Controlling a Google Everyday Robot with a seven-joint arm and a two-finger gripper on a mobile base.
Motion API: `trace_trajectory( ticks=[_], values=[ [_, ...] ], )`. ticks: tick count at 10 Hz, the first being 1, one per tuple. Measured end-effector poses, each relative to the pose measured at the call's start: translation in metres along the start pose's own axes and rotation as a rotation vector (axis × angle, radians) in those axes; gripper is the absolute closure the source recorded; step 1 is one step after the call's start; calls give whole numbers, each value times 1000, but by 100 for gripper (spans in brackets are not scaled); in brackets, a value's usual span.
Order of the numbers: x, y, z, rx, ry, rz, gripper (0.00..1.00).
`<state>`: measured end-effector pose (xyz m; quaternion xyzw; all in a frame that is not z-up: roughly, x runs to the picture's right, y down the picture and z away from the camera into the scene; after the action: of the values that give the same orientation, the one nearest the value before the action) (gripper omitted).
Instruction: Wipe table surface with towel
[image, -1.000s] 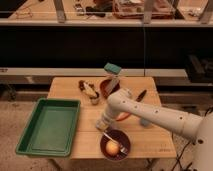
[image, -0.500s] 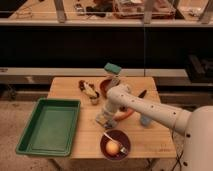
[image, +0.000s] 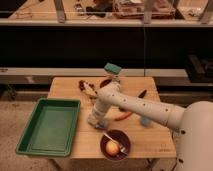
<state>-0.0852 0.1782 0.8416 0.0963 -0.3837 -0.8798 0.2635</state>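
My gripper (image: 96, 120) is low over the wooden table (image: 65, 86), at its middle near the left side, just right of the green tray. A small bluish-grey piece (image: 103, 125) is right at the gripper's tip; it may be the towel, but I cannot tell whether it is held. My white arm (image: 135, 106) reaches in from the lower right across the table.
A green tray (image: 47, 125) sits at the table's left front. A dark bowl (image: 116, 144) holding a yellow ball and a utensil stands in front of the gripper. An orange-red item (image: 123, 116), a blue item (image: 146, 121), a teal block (image: 113, 68) and brown scraps (image: 87, 89) lie around.
My arm has swung left and its elbow has come further over the table. The gripper has shifted slightly left, away from the bowl and toward the tray.
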Motion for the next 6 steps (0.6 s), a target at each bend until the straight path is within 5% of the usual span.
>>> trace_trajectory(
  ticks=[2,6],
  values=[
    [10,-27,1,5,9,-47,100],
    [-26,-61,3,11,-15,-87,100]
  ],
)
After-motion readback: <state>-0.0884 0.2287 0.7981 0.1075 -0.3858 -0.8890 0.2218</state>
